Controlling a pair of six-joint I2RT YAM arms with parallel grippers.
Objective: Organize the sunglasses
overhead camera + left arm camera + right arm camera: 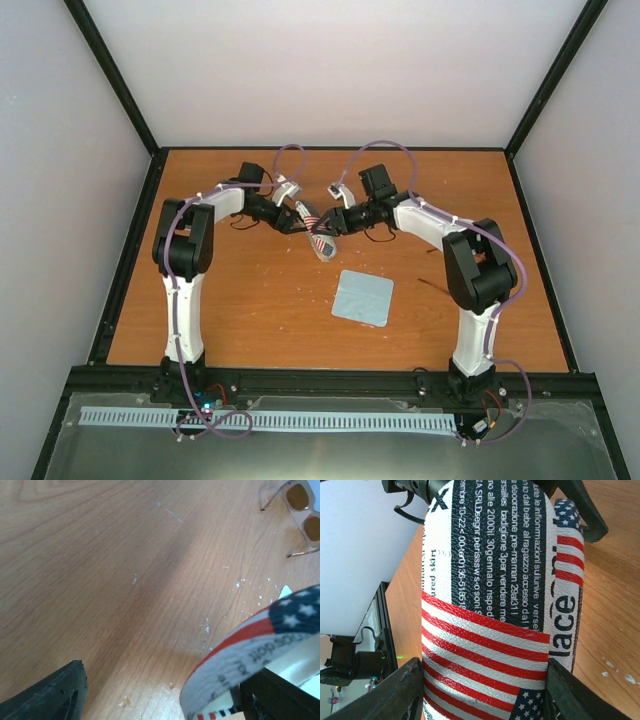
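Top view: the two arms meet over the middle of the wooden surface. The left arm reaches in from 9 o'clock and the right arm from 3 o'clock, both at the flag-patterned case. A light blue cloth lies flat at about 5 o'clock from the case. The sunglasses show only as a thin dark line at 3 o'clock from the cloth, apart from it and well apart from the case.

Left wrist view: the left jaws stand open. One finger sits at 7 o'clock with bare wood beside it, and the other is at 5 o'clock, just under the case's curved rim. The sunglasses lie on the surface at 1 o'clock – brown lenses, pale frame, thin temple arms unfolded – partly cut by the frame edge.

Right wrist view: the case fills the frame, and the right jaws grip it – one finger on each side.
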